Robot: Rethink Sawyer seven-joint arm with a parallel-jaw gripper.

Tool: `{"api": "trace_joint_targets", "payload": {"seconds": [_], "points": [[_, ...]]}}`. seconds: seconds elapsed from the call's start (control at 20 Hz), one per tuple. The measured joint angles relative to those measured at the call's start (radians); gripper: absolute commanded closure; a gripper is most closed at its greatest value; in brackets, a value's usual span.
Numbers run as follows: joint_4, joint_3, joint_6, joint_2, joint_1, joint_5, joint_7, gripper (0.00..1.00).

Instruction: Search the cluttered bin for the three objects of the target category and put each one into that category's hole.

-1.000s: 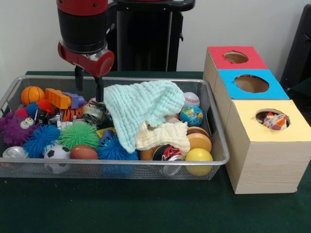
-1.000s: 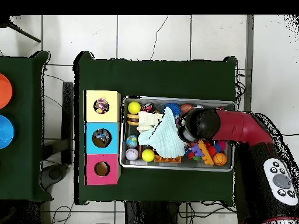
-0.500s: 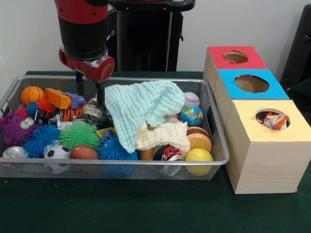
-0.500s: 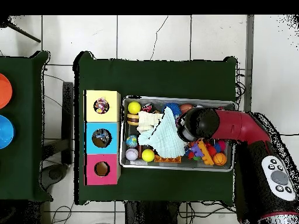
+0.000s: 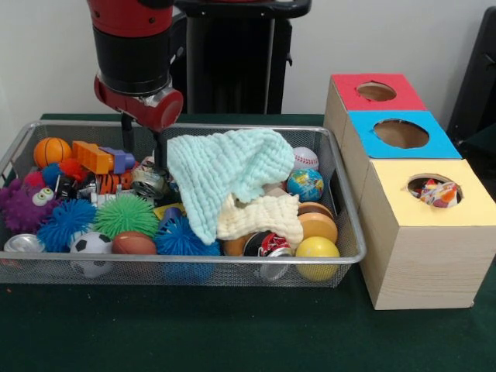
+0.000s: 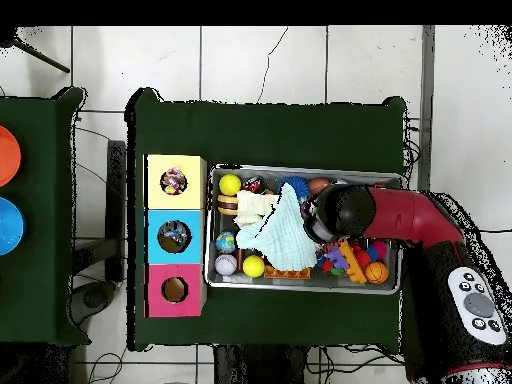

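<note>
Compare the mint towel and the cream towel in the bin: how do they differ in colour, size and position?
The mint towel is pale green, while the cream towel is off-white. The mint towel is clearly larger and spreads across the bin's middle, while the cream towel is a smaller bunch. The mint towel lies on top and partly over the cream towel, which sits nearer the front rim. Both are plain, crinkled cloths resting on the toys.

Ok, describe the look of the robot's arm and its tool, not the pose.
The arm is glossy red with a broad black band round its lower section, ending in a red wrist collar with a silver metal face. From above, a white panel with dark round buttons sits on the red body. The tool is two thin, dark, straight fingers.
</note>
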Motion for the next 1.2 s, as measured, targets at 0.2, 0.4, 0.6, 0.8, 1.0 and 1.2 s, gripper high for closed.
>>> {"api": "trace_joint_targets", "payload": {"seconds": [0.2,0.4,0.6,0.8,1.0,1.2], "points": [[0.000,0.000,0.000,-0.014,0.003,0.000,0.000,0.00],[0.000,0.000,0.000,-0.047,0.003,0.000,0.000,0.00],[0.000,0.000,0.000,-0.076,0.003,0.000,0.000,0.00],[0.001,0.000,0.000,-0.094,0.003,0.000,0.000,0.00],[0.001,0.000,0.000,-0.093,0.003,0.000,0.000,0.00],[0.001,0.000,0.000,-0.088,0.003,0.000,0.000,0.00]]}}
